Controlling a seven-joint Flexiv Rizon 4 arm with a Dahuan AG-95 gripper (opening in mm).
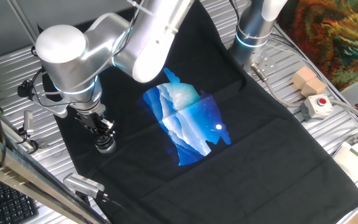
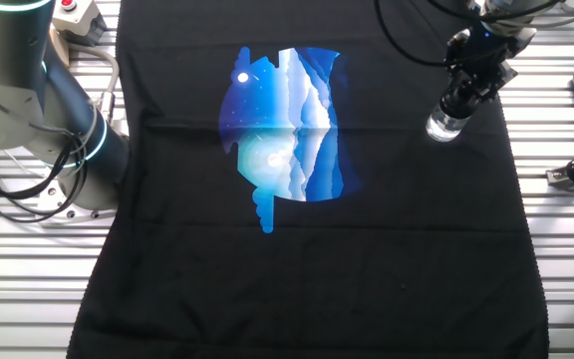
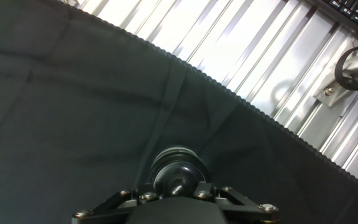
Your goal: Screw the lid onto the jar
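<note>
The jar point(image 1: 107, 147) is a small clear glass pot held upright above the black cloth near its left edge; in the other fixed view the jar point(image 2: 443, 127) shines silvery. The lid point(image 3: 177, 170) is a dark round cap with a small glint, sitting on top of the jar. My gripper point(image 1: 104, 133) points straight down over it, and its fingers hold the lid from both sides. In the hand view the gripper point(image 3: 178, 184) hides most of the jar below the lid. In the other fixed view the gripper point(image 2: 457, 104) stands directly above the glass.
The black cloth point(image 1: 253, 155) carries a blue print point(image 1: 188, 121) in the middle. A red-buttoned box point(image 1: 317, 106) and a wooden block point(image 1: 307, 81) lie at the right. A grey metal cylinder point(image 1: 84, 183) and a keyboard point(image 1: 5, 202) lie off the cloth close to the gripper.
</note>
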